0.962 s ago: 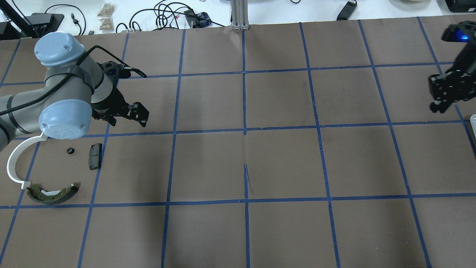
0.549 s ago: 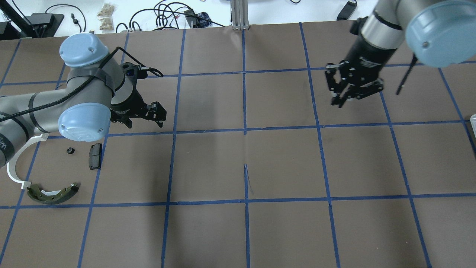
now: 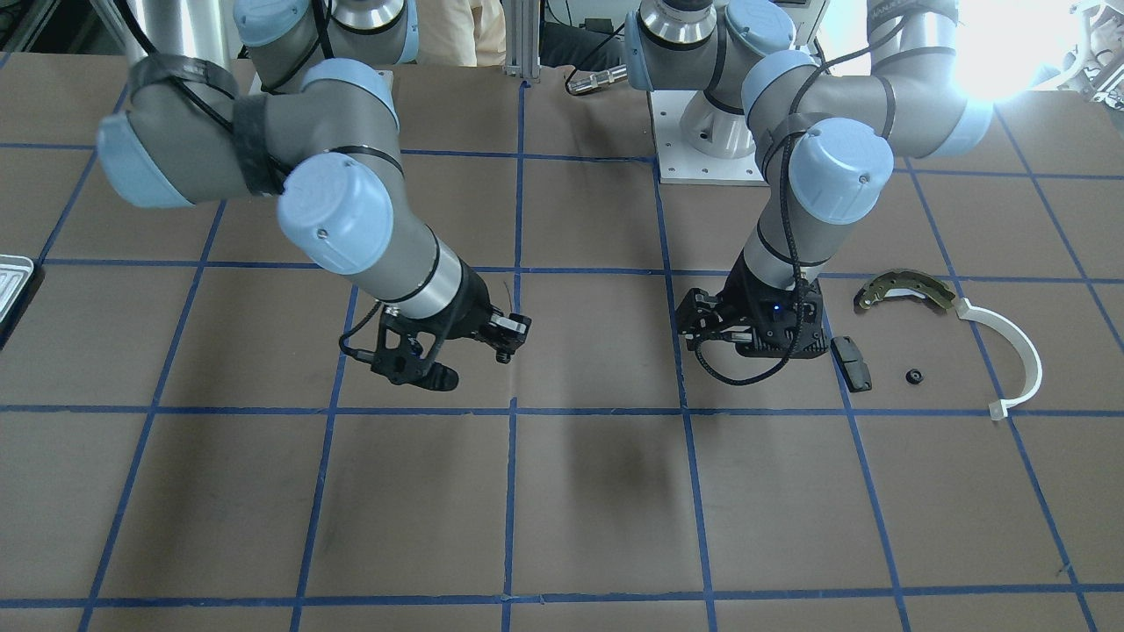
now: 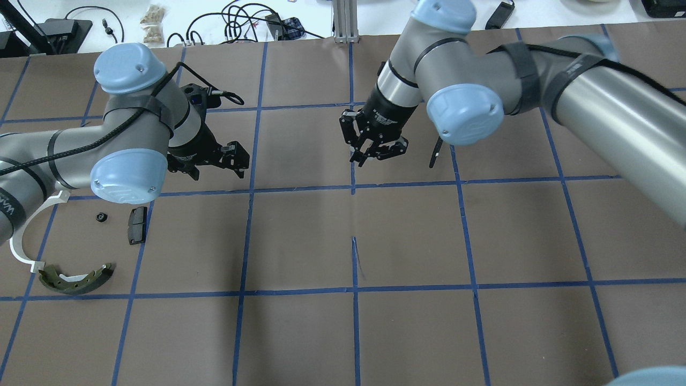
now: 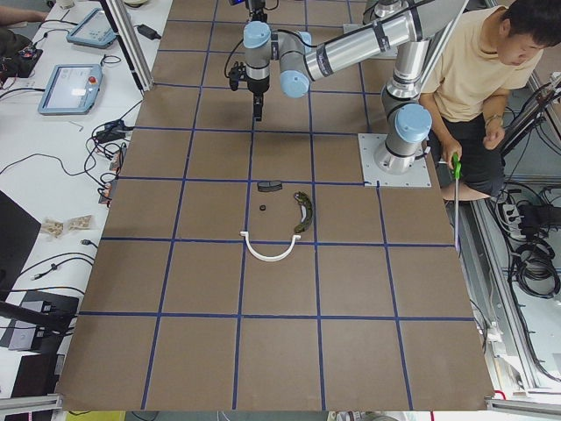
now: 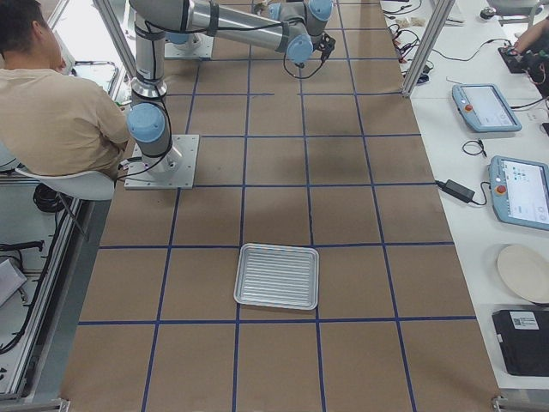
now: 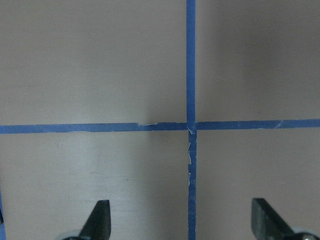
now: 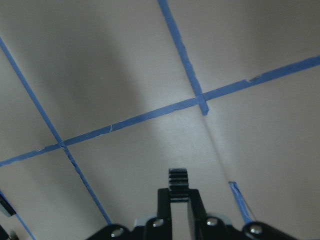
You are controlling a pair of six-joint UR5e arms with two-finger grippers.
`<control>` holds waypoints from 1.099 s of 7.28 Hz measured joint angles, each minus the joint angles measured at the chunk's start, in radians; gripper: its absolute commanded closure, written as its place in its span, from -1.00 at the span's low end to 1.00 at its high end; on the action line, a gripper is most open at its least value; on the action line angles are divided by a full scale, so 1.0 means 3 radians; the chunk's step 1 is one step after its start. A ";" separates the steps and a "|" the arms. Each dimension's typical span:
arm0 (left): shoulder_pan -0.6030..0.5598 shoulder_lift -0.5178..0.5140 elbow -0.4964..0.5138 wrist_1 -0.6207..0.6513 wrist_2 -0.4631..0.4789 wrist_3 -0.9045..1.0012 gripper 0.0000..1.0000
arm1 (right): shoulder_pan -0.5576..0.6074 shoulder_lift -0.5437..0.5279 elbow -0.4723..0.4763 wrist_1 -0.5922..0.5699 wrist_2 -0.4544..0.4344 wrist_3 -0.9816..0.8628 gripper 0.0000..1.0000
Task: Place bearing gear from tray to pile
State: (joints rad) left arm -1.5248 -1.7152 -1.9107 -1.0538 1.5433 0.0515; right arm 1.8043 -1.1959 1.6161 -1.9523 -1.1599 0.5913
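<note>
My right gripper (image 4: 362,158) hovers over the middle of the table, shut on a small black bearing gear (image 8: 178,181) that sticks up between its fingertips in the right wrist view. It also shows in the front view (image 3: 426,376). My left gripper (image 4: 217,171) is open and empty, its fingers (image 7: 102,217) wide apart above a tape crossing. The pile lies at the table's left: olive brake shoe (image 4: 75,280), white arc (image 4: 21,236), black pad (image 4: 137,225), small black round piece (image 4: 101,217). The silvery tray (image 6: 276,276) sits far to the right, with nothing showing in it.
The brown table is marked with a grid of blue tape (image 4: 353,187). Cables and small gear lie beyond its far edge (image 4: 241,21). A person in a tan shirt (image 5: 482,61) sits behind the robot base. The tray's corner shows at the front view's left edge (image 3: 13,272).
My right arm has swung from the table's right edge leftward to the middle, gripper shut. My left arm has shifted a little to the right, gripper still open.
</note>
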 measured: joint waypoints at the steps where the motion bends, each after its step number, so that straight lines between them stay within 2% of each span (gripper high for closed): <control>1: 0.0000 -0.0006 0.0010 -0.0012 -0.0017 -0.0002 -1.00 | 0.0092 0.0139 -0.0005 -0.0189 0.0014 0.0015 -1.00; 3: 0.0000 -0.0044 0.0006 -0.0019 -0.0044 -0.0006 -1.00 | 0.0115 0.0137 -0.0095 -0.0370 -0.0028 0.0006 -1.00; 4: -0.0003 -0.0056 0.0005 -0.0020 -0.0054 -0.0010 -1.00 | -0.0005 0.0035 -0.0173 -0.0294 -0.0083 -0.0076 -1.00; 6: -0.0073 -0.0093 0.0014 -0.0006 -0.0108 -0.0177 -1.00 | -0.0422 -0.0307 -0.0330 0.0283 -0.0247 -0.0543 -1.00; 8: -0.0385 -0.0220 0.0121 0.0055 -0.0172 -0.0574 -1.00 | -0.0810 -0.0621 -0.0543 0.1025 -0.0819 -0.1135 -1.00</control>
State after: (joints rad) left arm -1.6402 -1.7813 -1.8745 -1.0373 1.4916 -0.1207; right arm 1.5612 -1.3822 1.4533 -1.6447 -1.4056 0.2509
